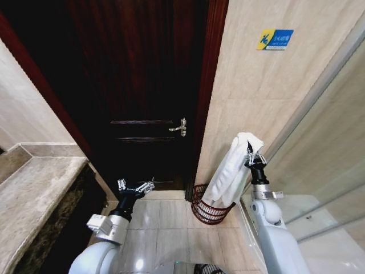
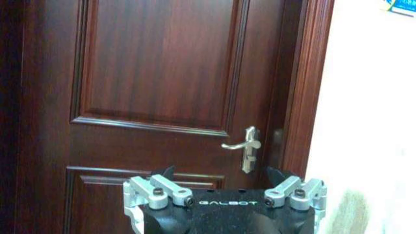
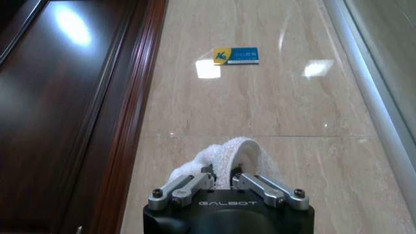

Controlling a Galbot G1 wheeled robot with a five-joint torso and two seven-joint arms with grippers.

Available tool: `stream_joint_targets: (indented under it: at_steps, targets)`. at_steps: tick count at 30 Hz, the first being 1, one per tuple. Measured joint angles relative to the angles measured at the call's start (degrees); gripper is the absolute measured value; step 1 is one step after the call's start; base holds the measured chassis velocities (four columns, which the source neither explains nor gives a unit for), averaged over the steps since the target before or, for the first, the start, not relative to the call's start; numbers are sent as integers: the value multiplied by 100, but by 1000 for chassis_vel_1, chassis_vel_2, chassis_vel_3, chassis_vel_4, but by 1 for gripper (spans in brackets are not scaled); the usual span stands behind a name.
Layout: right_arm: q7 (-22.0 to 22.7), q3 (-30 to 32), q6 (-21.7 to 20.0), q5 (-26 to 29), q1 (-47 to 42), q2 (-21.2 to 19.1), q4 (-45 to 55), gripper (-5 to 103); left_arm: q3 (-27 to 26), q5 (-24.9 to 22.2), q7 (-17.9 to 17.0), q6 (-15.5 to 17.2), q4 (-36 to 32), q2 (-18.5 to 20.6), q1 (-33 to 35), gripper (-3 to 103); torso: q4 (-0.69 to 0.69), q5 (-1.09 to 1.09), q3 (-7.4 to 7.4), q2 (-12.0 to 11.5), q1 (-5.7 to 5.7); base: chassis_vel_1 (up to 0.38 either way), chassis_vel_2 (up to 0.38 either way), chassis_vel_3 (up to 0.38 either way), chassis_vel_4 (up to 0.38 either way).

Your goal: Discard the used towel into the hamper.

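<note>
A white towel [image 1: 232, 168] hangs in a long fold from my right gripper [image 1: 255, 155], which is shut on its top end, raised beside the tiled wall. The towel's lower end reaches the rim of the hamper [image 1: 206, 216], a round dark red-brown wire basket on the floor by the door frame. In the right wrist view the fingers of the right gripper [image 3: 222, 179] pinch the towel [image 3: 240, 148]. My left gripper [image 1: 136, 185] is held low before the door, open and holding nothing. The left wrist view shows its fingers spread apart [image 2: 221, 178].
A dark wooden door [image 1: 142, 85] with a metal handle [image 1: 181, 127] stands shut ahead. A marble counter [image 1: 34, 188] runs along the left. A glass partition [image 1: 331, 142] bounds the right. A blue sign [image 1: 274, 39] is on the tiled wall.
</note>
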Motion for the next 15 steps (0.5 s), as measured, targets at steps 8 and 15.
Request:
stream_joint_targets:
  at_steps: [8,15]
  targets:
    - [22,-19,-23,-10,-29,20,10,9,0,0,0,0,0,0,0,97,0,0,0,0,0,0,0,0,0]
    - [58,-24,-91,-22,-47,31,8,9,0,0,0,0,0,0,0,97,0,0,0,0,0,0,0,0,0]
